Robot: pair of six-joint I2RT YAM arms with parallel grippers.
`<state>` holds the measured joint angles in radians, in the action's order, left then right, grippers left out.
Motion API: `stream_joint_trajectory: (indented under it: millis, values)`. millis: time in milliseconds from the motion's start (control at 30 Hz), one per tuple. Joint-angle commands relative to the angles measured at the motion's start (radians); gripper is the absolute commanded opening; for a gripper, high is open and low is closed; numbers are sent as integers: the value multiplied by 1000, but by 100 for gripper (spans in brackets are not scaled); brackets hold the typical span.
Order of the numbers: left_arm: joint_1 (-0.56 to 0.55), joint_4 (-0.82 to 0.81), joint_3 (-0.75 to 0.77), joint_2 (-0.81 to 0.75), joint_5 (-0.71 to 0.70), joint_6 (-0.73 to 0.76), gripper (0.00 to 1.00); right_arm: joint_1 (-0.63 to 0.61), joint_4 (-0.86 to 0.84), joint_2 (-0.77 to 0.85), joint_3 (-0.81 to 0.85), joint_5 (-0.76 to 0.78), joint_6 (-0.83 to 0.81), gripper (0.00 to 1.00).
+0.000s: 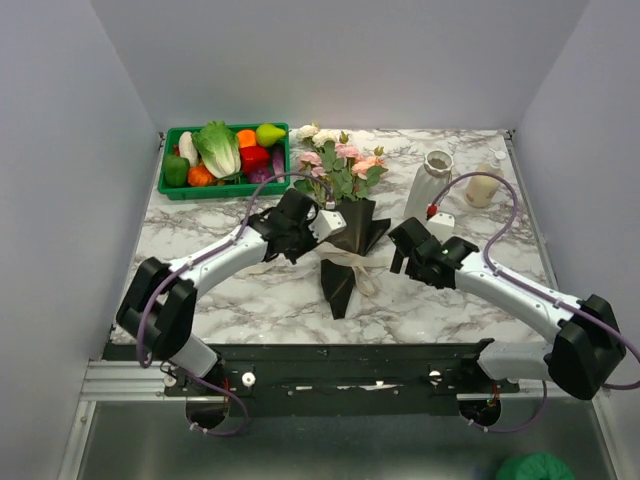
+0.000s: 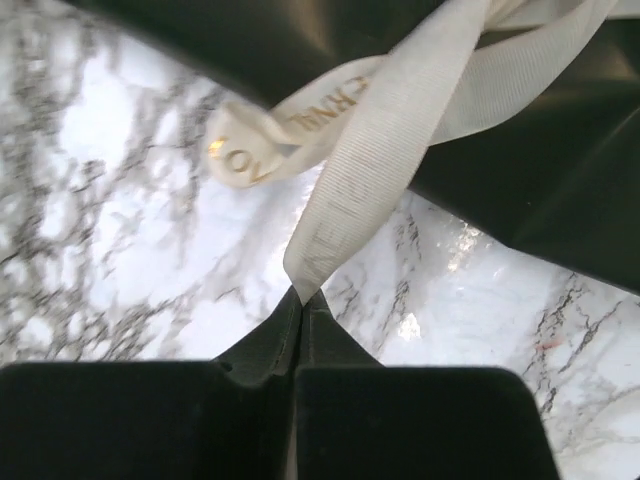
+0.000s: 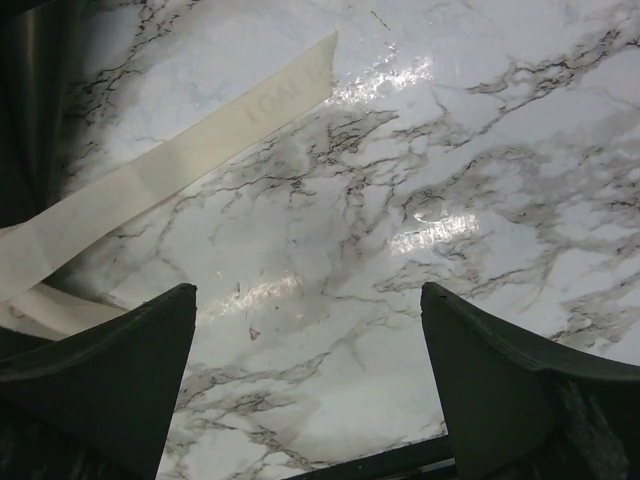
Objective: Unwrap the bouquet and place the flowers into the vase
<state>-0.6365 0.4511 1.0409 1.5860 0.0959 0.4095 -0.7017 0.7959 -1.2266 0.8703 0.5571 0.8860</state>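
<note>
Bouquet [image 1: 345, 215], in its dark wrap, lying mid-table left of the vase [image 1: 430, 185] — left gripper [image 2: 303, 300] pinching only the tip of the cream ribbon [image 2: 380, 130], right gripper [image 3: 310, 330] spread over bare marble [image 3: 450, 150] — risk: ribbon slips free, or a pull drags the unheld bouquet.

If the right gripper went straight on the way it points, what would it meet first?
Probably the bare marble tabletop, framed by the open right gripper; the cream ribbon lies left of that line.
</note>
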Motion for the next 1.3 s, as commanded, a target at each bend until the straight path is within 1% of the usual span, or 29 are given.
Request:
stream_joint_trajectory:
  millis: [0,133,300,433,467,567,667,733,867,1033,1133,1167,1200,1233,1267]
  values:
    - [46,78,22,-119,7,-9,0,10,-101,-103,-14,53,-8,100]
    - [103,107,53,-135,76,-44,0,8,-142,-200,-4,64,-106,100]
    - [107,121,61,-120,93,-60,0,-44,-253,-273,-4,52,-280,100]
    - [110,135,87,-103,91,-66,0,-114,-235,-364,68,37,-366,100]
    - [113,139,93,-101,93,-70,0,-134,-238,-394,91,32,-408,100]
    - [142,156,125,-93,120,-90,0,-150,-258,-442,119,-22,-481,100]
    - [181,166,159,-89,143,-98,0,-151,-287,-459,113,-52,-492,100]
    - [202,173,172,-81,142,-92,0,-151,-340,-455,89,-60,-499,100]
    - [219,181,188,-66,117,-83,0,-151,-395,-473,91,-22,-536,100]
    - [232,190,215,-49,100,-86,0,-151,-526,-499,95,6,-605,99]
    - [238,193,220,-44,90,-86,0,-151,-578,-530,96,6,-621,90]
    - [239,193,219,-44,88,-86,0,-151,-590,-540,87,3,-622,80]
    - [239,193,217,-43,87,-86,0,-151,-621,-542,81,0,-619,77]
    - [239,193,215,-43,87,-86,0,-151,-639,-545,73,0,-618,71]
    - [238,196,215,-41,88,-87,0,-151,-658,-542,50,-3,-608,70]
